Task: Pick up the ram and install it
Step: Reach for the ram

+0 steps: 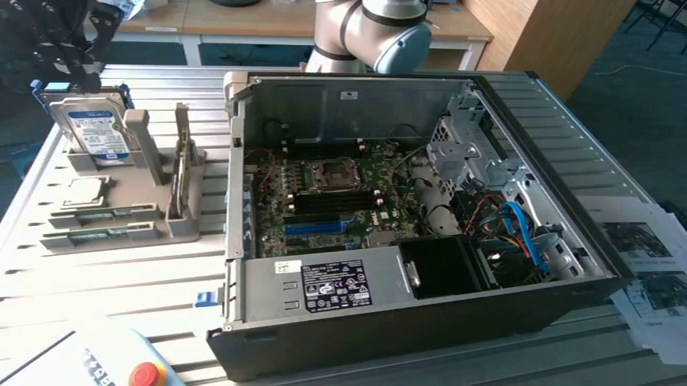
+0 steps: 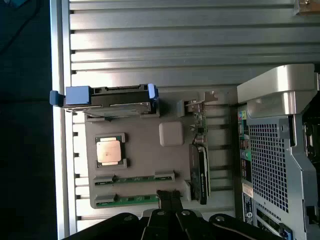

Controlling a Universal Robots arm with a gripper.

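At the near edge of the bench point(image 1: 129, 281), in the exterior view, lies a white box with a red button point(image 1: 145, 374). Behind it stands a computer case point(image 1: 429, 322), open on its side, so that the green motherboard point(image 1: 333, 193) with the blue slot strip point(image 1: 317, 227) is visible inside. On the exterior view's right of the case, some printed papers point(image 1: 644, 265) lie on the bench.

On the exterior view's left of the case sits a grey holder point(image 1: 134, 189). Two ram sticks rest in it, each on its long edge in its own groove. The first ram stick point(image 1: 102, 236) is in the nearest groove, and the second ram stick point(image 1: 108, 213) is just behind it and parallel. Next comes a processor chip point(image 1: 86, 191), lying flat. An expansion card point(image 1: 185, 161) stands upright on the side toward the case. At the far end of the holder, the hard drive point(image 1: 95, 129) with the blue-white label stands upright.

The claw point(image 2: 169, 197) shows in the wrist view, over the holder. Its two dark fingers are pressed together and hold nothing. The tips are high above the holder, well clear of the first ram stick.

Farthest away, the grey arm point(image 1: 376, 32) rises behind the case, in front of a wooden desk point(image 1: 193, 16).
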